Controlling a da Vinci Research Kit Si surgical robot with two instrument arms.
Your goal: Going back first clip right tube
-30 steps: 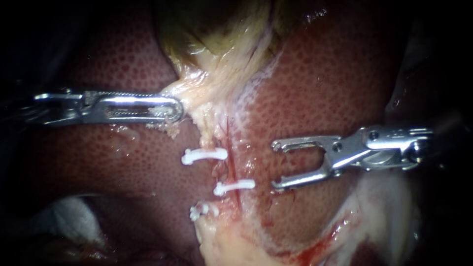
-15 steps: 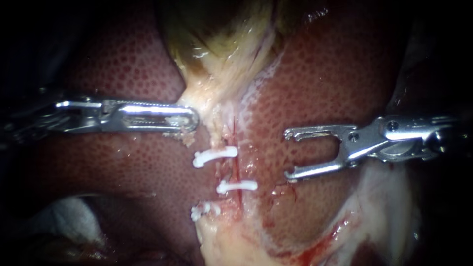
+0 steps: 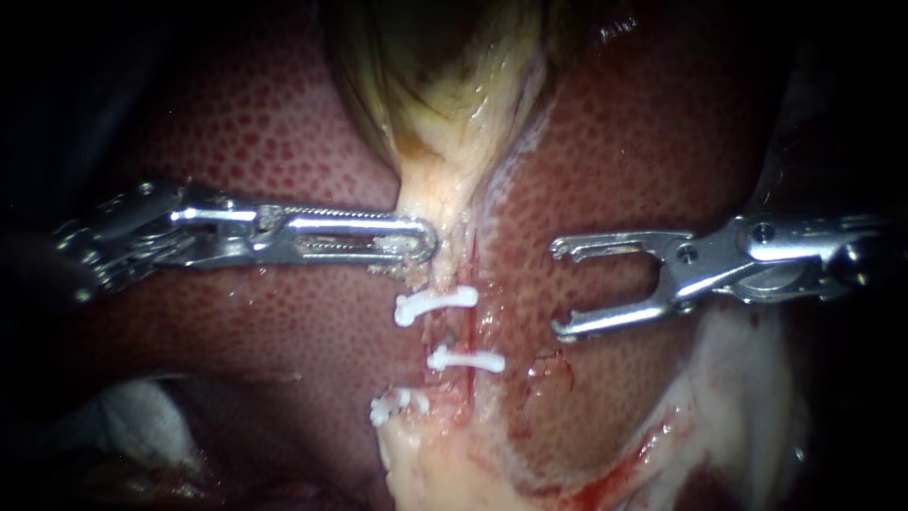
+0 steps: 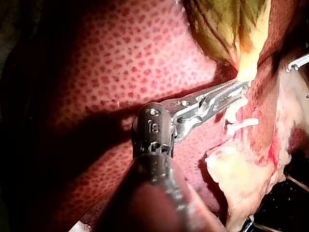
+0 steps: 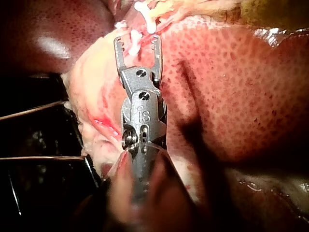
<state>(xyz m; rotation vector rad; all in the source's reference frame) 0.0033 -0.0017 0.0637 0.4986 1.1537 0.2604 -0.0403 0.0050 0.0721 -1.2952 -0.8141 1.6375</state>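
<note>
Open-jawed, the right instrument's hand (image 3: 560, 291) hangs over the liver (image 3: 662, 142), its two jaws wide apart with nothing between them and clear of the tissue. Ahead of its tips lies a pale band of tissue with three white clips across it. The middle clip (image 3: 466, 360) is the one nearest this hand, slightly below the line of its lower jaw, and it crosses a thin red strand (image 3: 469, 331) that runs along the band. I cannot tell which tube is the right one.

Facing it from across the band, the left instrument's hand (image 3: 426, 241) has its jaws pressed together on the pale tissue (image 3: 445, 189) that narrows down from the gallbladder (image 3: 445, 66). The upper clip (image 3: 437, 303) sits just beneath this hand's tip, near it but apart. The lowest clip (image 3: 392, 407) lies farthest from both hands, at the edge of the fatty tissue (image 3: 426, 473).

In each wrist view a stamped mark shows on the dark collar behind the hand.
</note>
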